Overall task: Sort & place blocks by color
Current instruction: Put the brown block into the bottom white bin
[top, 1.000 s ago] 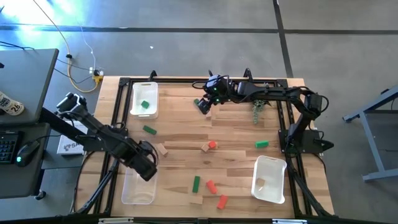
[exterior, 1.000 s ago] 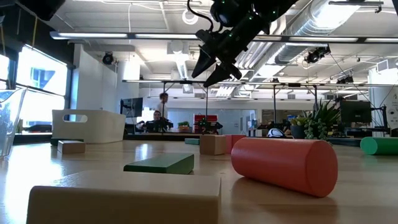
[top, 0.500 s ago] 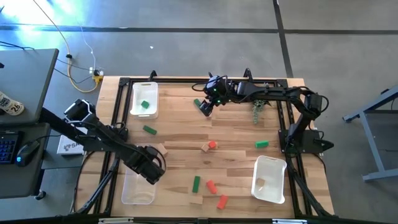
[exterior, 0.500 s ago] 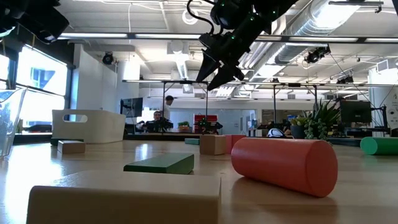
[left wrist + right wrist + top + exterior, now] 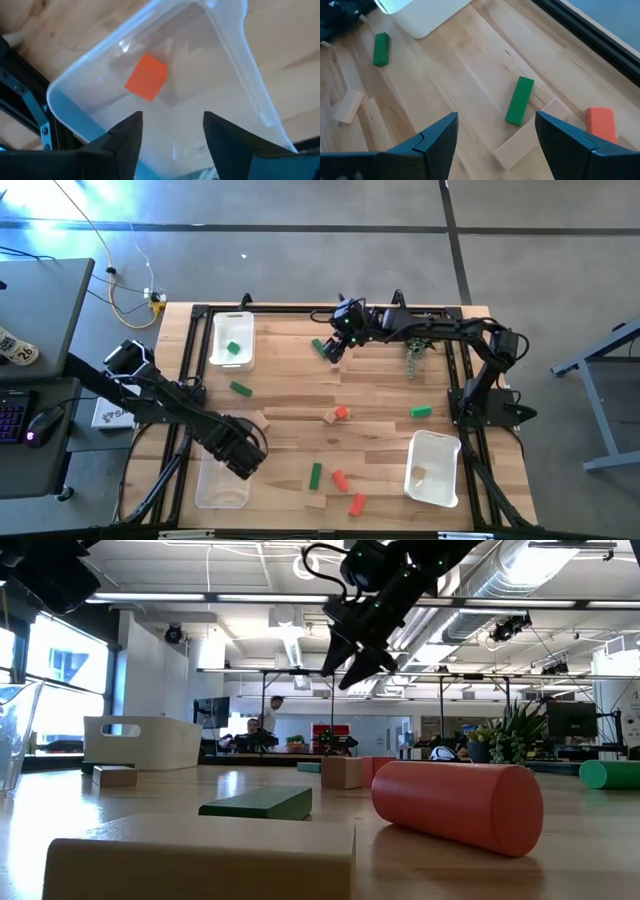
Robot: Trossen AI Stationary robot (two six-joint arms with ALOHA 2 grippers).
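left gripper (image 5: 170, 131): over the clear tray (image 5: 222, 480) at the surface's near-left corner; jaws spread, nothing between them
change, left: arm has lowered a bit toward the clear tray since a second ago
red-orange cube (image 5: 146, 77): lying inside that clear tray, below the left gripper, clear of its fingers
right gripper (image 5: 492, 135): above the far-middle of the surface, over a green bar (image 5: 519, 100); jaws spread, empty
change, right: has drifted slightly to the right; blocks on the surface unmoved
other blocks: green cube (image 5: 233, 348) in far-left tray (image 5: 231, 338); tan block (image 5: 419, 476) in near-right tray (image 5: 433, 468); rest loose mid-surface
hard to see: red-orange cube hidden under the left arm in high view; left gripper out of frame in low view
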